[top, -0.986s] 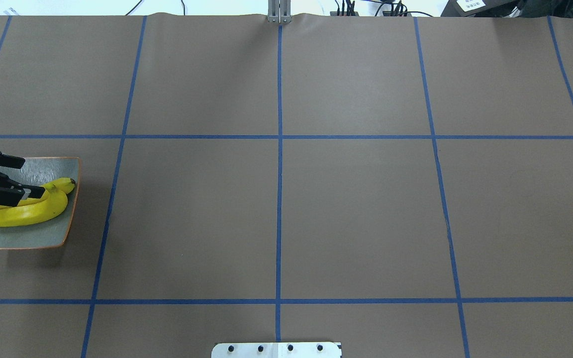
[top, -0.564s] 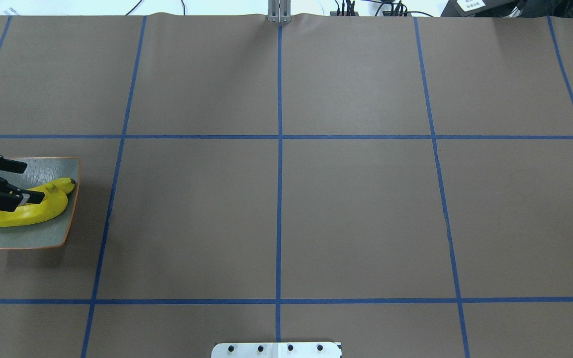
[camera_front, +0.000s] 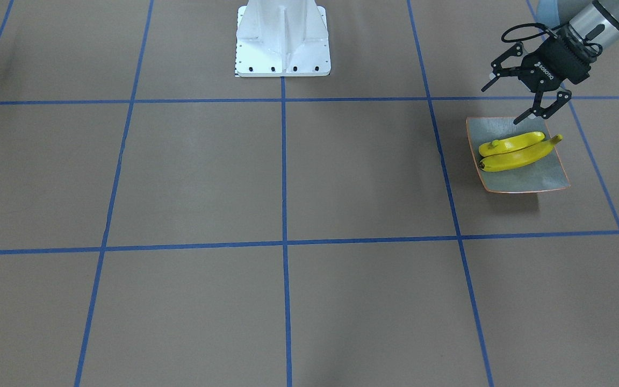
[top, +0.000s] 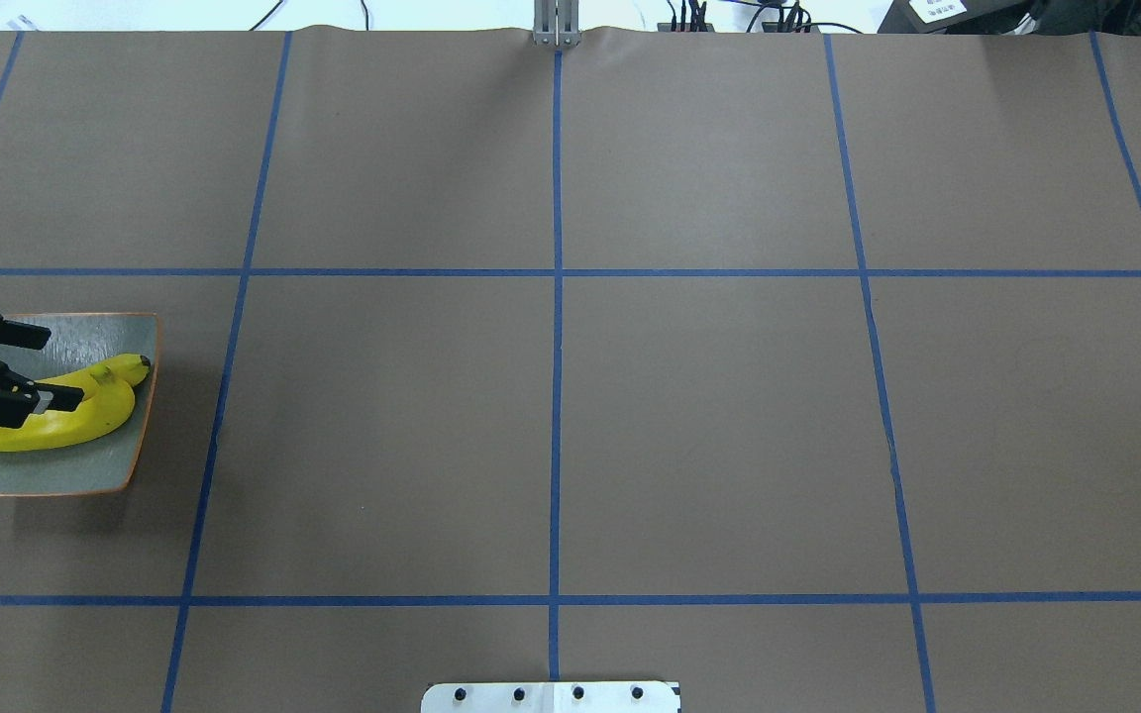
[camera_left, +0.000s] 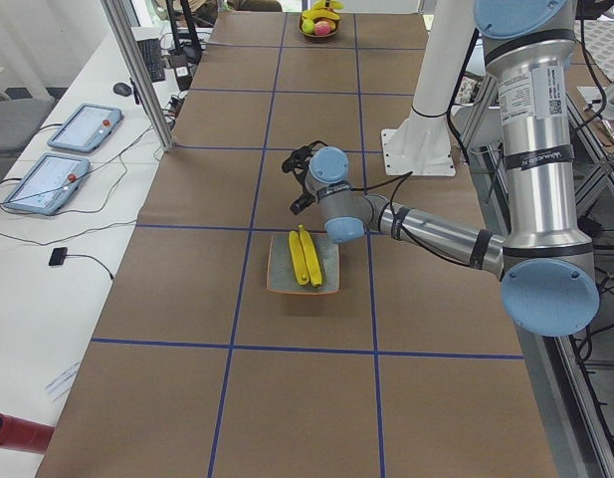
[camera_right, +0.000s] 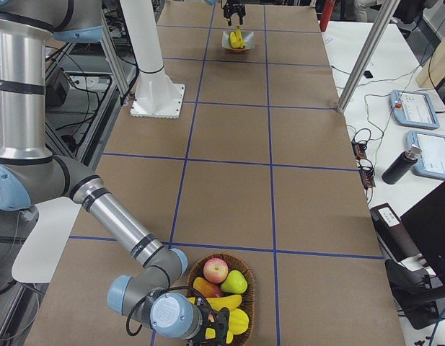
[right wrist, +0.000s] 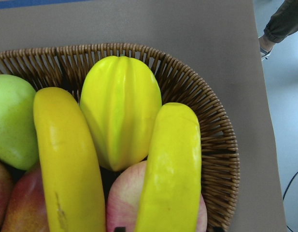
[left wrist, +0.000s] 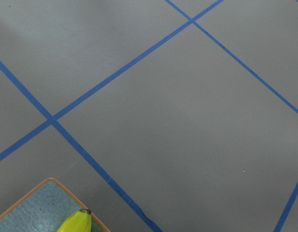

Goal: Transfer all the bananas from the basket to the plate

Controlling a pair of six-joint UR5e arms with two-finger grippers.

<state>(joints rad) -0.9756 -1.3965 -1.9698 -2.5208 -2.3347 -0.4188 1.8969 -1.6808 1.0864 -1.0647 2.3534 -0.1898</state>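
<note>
While its two black fingers stand spread wide with nothing between them, the left end effector (camera_front: pixel 503 105) (top: pixel 48 366) hangs raised above the square grey-green plate with the thin orange-brown rim (camera_front: pixel 524 180) (top: pixel 85 337), touching neither the dish nor the fruit. On that plate lie two bright yellow curved bananas (camera_front: pixel 513 150) (top: pixel 65 421), side by side and touching along their length, with their dark tips toward the middle of the worktop. The left wrist view catches only one corner of the plate (left wrist: pixel 37 208) and one banana tip. The plate sits near the left end of the brown paper-covered worktop marked with a blue tape grid (top: pixel 709 426).

At the opposite end, the right end effector (camera_right: pixel 216 333) is lowered over the round brown wicker basket (camera_right: pixel 247 270) (right wrist: pixel 211 140). Its fingers are about half open; I cannot tell whether they are moving. Its wrist view looks closely into the basket, where two more yellow bananas lie: one on the left (right wrist: pixel 66 154), one on the right (right wrist: pixel 170 164). Between them rests a ribbed yellow fruit (right wrist: pixel 120 111). A green apple (right wrist: pixel 11 121) sits at the left edge, and reddish fruit shows underneath. The side view also shows a red-and-yellow apple (camera_right: pixel 216 269) and a green pear (camera_right: pixel 235 282) at the basket's far side.
</note>
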